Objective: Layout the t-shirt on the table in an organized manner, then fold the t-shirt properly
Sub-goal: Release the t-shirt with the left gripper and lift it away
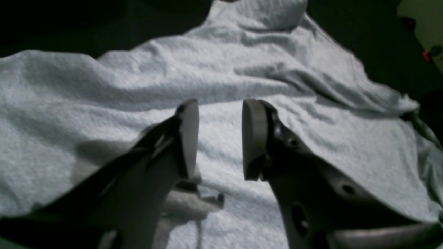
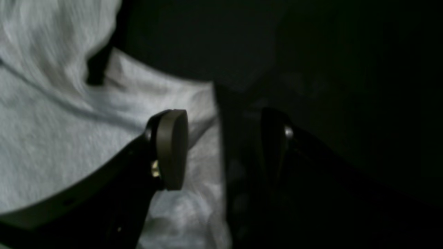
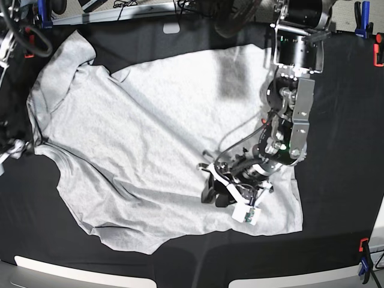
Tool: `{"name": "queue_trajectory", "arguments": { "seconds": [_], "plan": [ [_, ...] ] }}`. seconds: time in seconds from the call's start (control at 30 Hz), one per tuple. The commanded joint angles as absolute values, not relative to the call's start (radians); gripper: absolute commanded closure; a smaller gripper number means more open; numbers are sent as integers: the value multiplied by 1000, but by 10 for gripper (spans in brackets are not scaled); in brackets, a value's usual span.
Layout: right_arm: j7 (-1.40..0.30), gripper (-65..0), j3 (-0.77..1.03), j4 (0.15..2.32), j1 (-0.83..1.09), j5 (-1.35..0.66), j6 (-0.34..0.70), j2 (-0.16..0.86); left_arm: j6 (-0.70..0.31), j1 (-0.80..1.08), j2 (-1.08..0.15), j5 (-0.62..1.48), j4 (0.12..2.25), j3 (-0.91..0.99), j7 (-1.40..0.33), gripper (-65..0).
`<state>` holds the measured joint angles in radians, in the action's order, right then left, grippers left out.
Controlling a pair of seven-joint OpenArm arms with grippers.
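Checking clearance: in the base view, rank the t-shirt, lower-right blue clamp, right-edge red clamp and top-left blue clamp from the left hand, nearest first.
1. t-shirt, under the left hand
2. lower-right blue clamp, table corner
3. right-edge red clamp, upper right
4. top-left blue clamp, opposite corner

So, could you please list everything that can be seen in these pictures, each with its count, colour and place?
t-shirt: one, light grey, spread wrinkled over the table's middle and left.
table: one, black cloth cover, under everything.
clamps: several, red and blue, at the table edges.
left gripper: one, open, above the shirt, nothing between its jaws.
right gripper: one, open, over a shirt edge; partly seen at the left edge of the base view.
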<state>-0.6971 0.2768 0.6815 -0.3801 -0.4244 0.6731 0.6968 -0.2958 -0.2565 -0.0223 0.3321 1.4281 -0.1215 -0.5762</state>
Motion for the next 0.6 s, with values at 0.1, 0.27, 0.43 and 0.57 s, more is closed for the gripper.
{"name": "queue_trajectory", "arguments": {
  "seconds": [0.1, 0.27, 0.43, 0.57],
  "plan": [
    [-669, -327, 281, 696, -362, -441, 673, 695, -300, -282, -17, 342, 1449, -121, -546, -194],
    [-669, -219, 281, 696, -357, -424, 673, 693, -300, -282, -17, 342, 1449, -121, -546, -194],
    [-665, 0, 284, 696, -357, -424, 673, 727, -300, -282, -17, 342, 1449, -121, -545, -194],
    [-653, 0, 310, 696, -357, -424, 672, 762, -300, -282, -17, 342, 1449, -121, -545, -194]
  ]
}}
